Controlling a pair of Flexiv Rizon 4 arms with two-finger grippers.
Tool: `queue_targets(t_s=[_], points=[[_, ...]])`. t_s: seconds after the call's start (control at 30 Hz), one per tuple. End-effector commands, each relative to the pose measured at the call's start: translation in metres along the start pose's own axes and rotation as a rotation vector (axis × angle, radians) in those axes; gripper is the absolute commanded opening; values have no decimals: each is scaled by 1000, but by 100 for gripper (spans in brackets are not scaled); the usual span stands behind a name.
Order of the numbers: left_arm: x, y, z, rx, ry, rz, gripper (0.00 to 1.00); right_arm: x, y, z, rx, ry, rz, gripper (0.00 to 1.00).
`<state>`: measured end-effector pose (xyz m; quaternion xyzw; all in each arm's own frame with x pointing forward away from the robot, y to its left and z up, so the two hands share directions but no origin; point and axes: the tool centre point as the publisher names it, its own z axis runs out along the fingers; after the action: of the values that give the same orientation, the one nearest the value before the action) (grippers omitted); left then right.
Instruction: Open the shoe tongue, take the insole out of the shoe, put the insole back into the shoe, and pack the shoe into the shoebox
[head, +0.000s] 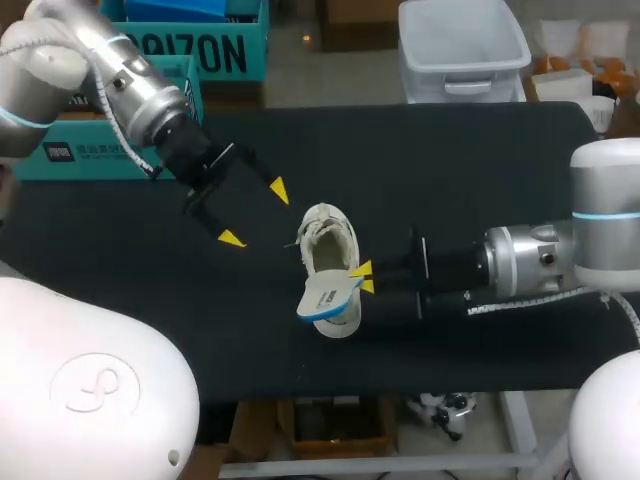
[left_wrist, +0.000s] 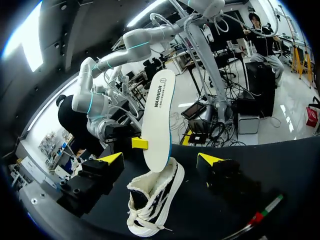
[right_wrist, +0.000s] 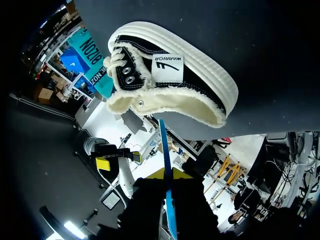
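Observation:
A white and black canvas shoe (head: 330, 240) lies on the black table (head: 450, 170), near the middle. A white insole with a blue edge (head: 325, 295) stands tilted over the shoe's heel end, its lower end at the shoe's opening. My right gripper (head: 361, 276) is shut on the insole's edge. In the right wrist view the insole (right_wrist: 165, 150) shows edge-on between the right gripper's (right_wrist: 169, 176) fingers, with the shoe (right_wrist: 175, 75) just ahead. My left gripper (head: 254, 213) hangs open to the left of the shoe, holding nothing. From the left wrist the insole (left_wrist: 157, 115) rises from the shoe (left_wrist: 150, 200).
Teal cardboard boxes (head: 110, 140) stand at the table's back left corner, behind my left arm. The right arm lies low across the table's right half.

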<state>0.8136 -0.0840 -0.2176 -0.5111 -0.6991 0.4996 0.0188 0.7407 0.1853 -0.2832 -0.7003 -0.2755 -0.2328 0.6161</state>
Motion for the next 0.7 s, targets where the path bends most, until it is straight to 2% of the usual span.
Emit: queue_targets(t_s=[0.03,0.17,0.4,0.7], points=[[-9,15,-9,19,243,-26,100,-4,-1,2,2,-8,1,0],[-13,20,-15,19,303,-30,100,-10,-1,4,12,-24,0,0],[-18,21,-11,2,346,-30,100,-14,-3,7,22,-46,-7,0],[-15,25,-4,-15,358,-40,100,-16,-3,7,19,-55,-2,0]])
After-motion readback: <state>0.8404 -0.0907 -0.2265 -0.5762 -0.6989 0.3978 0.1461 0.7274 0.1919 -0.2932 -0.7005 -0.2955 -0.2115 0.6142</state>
